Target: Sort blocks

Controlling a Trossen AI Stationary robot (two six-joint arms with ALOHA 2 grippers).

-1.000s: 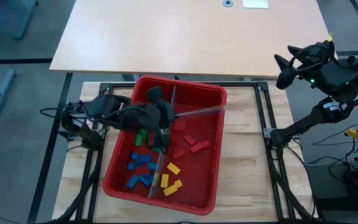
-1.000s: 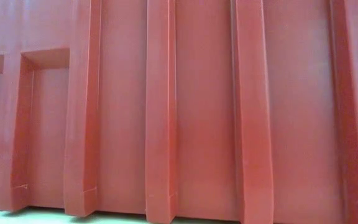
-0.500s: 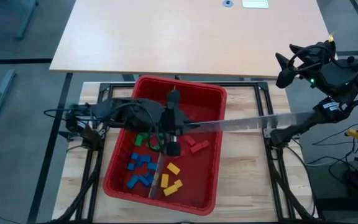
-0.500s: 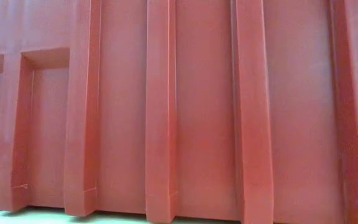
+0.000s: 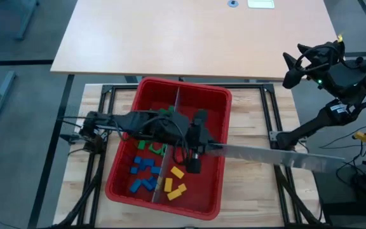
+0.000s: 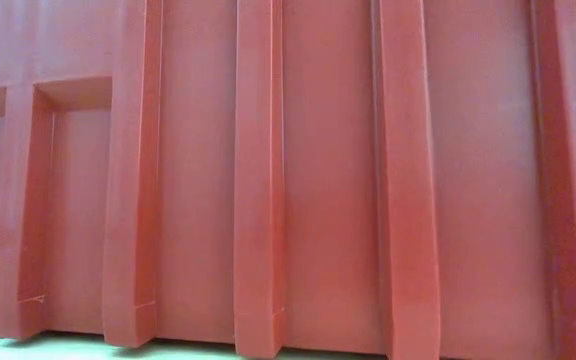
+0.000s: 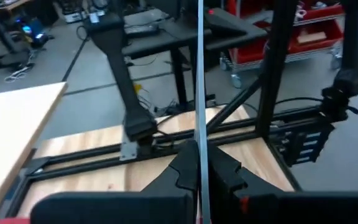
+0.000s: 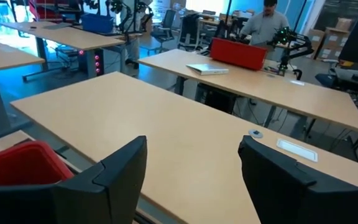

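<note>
— What does the overhead camera give you?

— The big red plastic bin (image 5: 216, 184) sits on the pale wooden table (image 5: 246, 184), with an upright grey divider panel (image 5: 173, 114) running near to far down its middle. The left gripper (image 5: 196, 151) is over the bin's right half, its jaws pressed onto a long flat grey slotted panel (image 5: 278, 156) that reaches out past the bin's right wall toward the right side of the table.

— And the blocks?

— All inside the bin. Small blue rectangular blocks (image 5: 143, 175) lie in the near left compartment, green blocks (image 5: 152, 147) just beyond them, partly under the arm. Yellow blocks (image 5: 174, 184) lie near right. Red blocks I cannot pick out; the arm covers that corner.

— Does the left wrist camera add anything?

— It confirms the grip. The panel shows edge-on as a thin grey line, pinched between the two dark fingers (image 7: 182, 171). No blocks appear there.

— The table-level camera?

— Only the bin's ribbed red outer wall, filling the view. No arm, no blocks.

— The right arm?

— Parked off the far right of the table. Its wrist camera shows the right gripper (image 8: 191, 165) with fingers spread wide, holding nothing, facing a tan tabletop (image 8: 166, 118); a person (image 8: 266, 22) is at a desk far behind.
</note>
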